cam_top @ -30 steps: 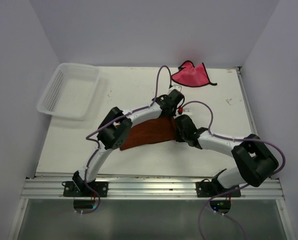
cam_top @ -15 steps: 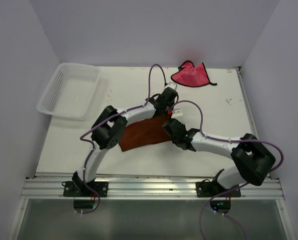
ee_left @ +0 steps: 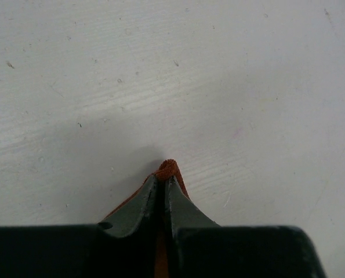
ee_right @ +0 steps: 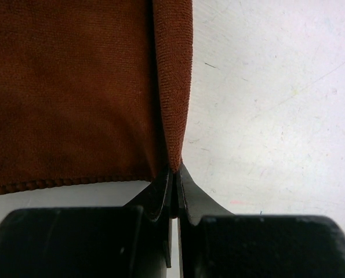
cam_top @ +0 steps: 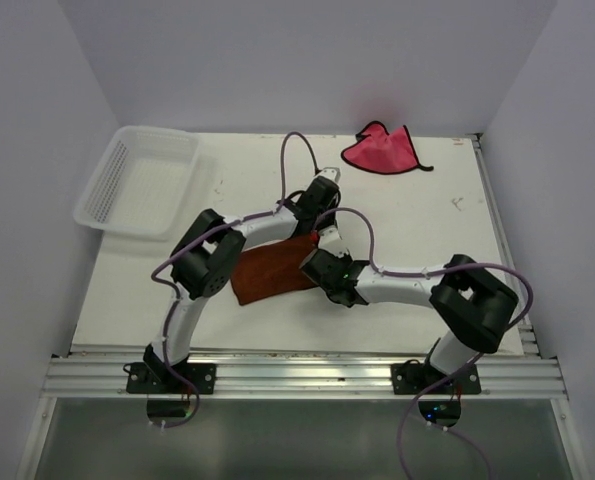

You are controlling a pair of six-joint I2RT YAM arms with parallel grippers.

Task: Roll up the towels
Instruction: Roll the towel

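The left gripper (ee_left: 163,180) is pressed together on a corner of the brown towel (ee_left: 168,168). A small orange tip pokes out past the fingertips, and more cloth shows in the slit between the fingers. Bare table (ee_left: 218,69) lies beyond it, under a soft shadow.

The right gripper (ee_right: 175,174) is also pinched shut on the brown towel, at its near right corner. In the right wrist view the fuzzy cloth spreads away to the left of the jaws. A narrow folded strip along its right edge runs down into the pinch, and the stitched hem lies along the cloth's bottom edge, left of the fingers.

From above, the two wrists meet over the right end of the brown towel, which lies around the middle of the table, somewhat nearer the front edge. The part that shows stretches left from the grippers, its lower left corner flat on the surface.

The pink towel (cam_top: 382,150) lies crumpled at the far edge, toward the far right corner, well apart from both arms. A white basket (cam_top: 107,185) sits at the far left corner, overhanging the left edge.
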